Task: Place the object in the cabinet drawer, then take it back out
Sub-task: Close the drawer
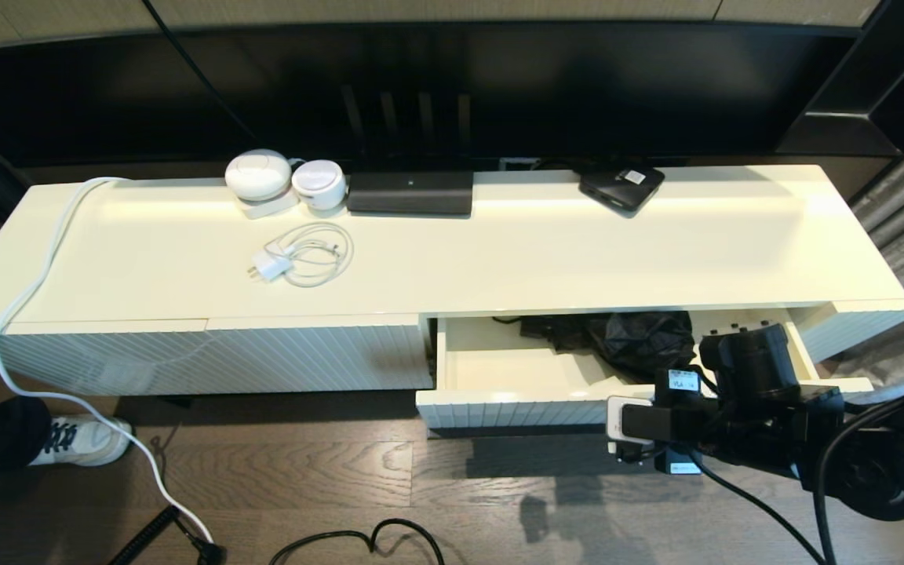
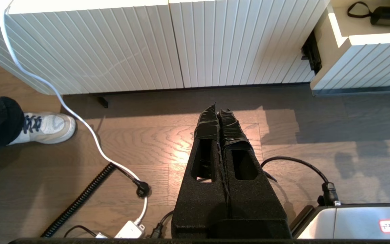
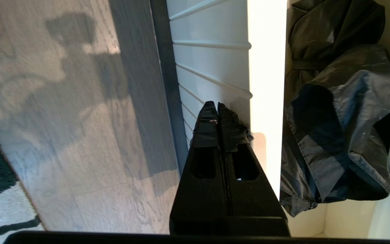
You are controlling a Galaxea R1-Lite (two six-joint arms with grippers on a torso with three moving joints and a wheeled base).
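The umbrella, a compact black folding one with loose wrinkly fabric (image 1: pixel 640 339), lies inside the wide shallow cream drawer with the fluted front (image 1: pixel 499 404), around the middle of its width and toward its back edge, with the drawer pulled well out from under the long cream cabinet top (image 1: pixel 546 251). From the head view the right gripper (image 1: pixel 631 439) sits low in front of the drawer's front edge, near its middle, apart from the umbrella. The left wrist view shows the left gripper (image 2: pixel 219 113) parked over the wooden floor (image 2: pixel 147 142) in front of the closed fluted panels, its two fingers pressed together and holding nothing; at the drawer's left end the umbrella's short handle and thin wrist loop can be seen on the cream floor of the drawer. The right wrist view shows the right gripper's tape-wrapped fingers (image 3: pixel 212 128) also closed on nothing, just outside the drawer's front wall, with the crumpled black fabric on the far side of that wall. So the first half looks done: the umbrella is in. I'd judge what comes next is pushing the drawer shut.
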